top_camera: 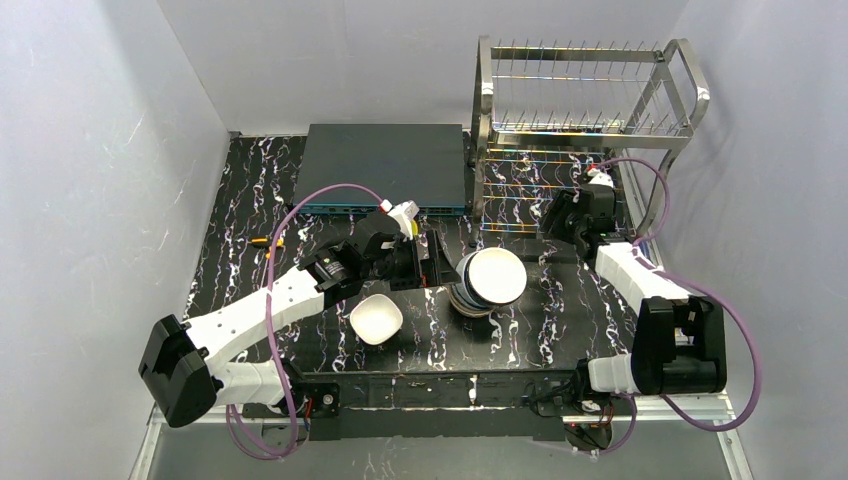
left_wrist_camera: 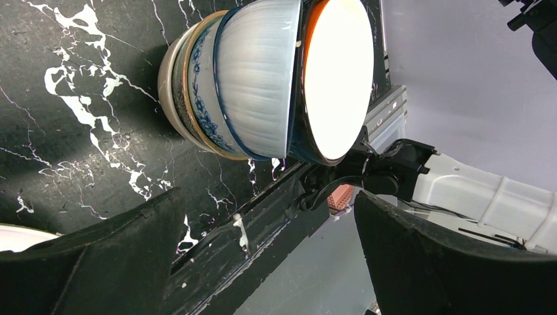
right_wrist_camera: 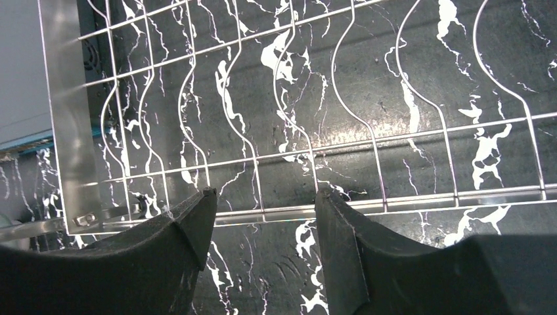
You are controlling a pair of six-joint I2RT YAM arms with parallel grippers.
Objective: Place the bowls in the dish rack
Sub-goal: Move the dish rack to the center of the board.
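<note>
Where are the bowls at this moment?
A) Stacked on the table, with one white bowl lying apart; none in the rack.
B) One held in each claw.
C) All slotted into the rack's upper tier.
A: the stack of bowls sits on the table, a single white bowl lies apart from it, and the dish rack shows only bare wire.

I look down on a black bench point(top_camera: 250, 195) veined with white marbling. Plain pale grey walls close it in on the left point(top_camera: 100, 150), at the back point(top_camera: 350, 60) and on the right point(top_camera: 770, 150). A flat dark grey-blue box point(top_camera: 385, 160) lies at the bench's far edge, near the back wall. The light is soft and even, and an aluminium rail point(top_camera: 660, 404) runs along the near side.
</note>
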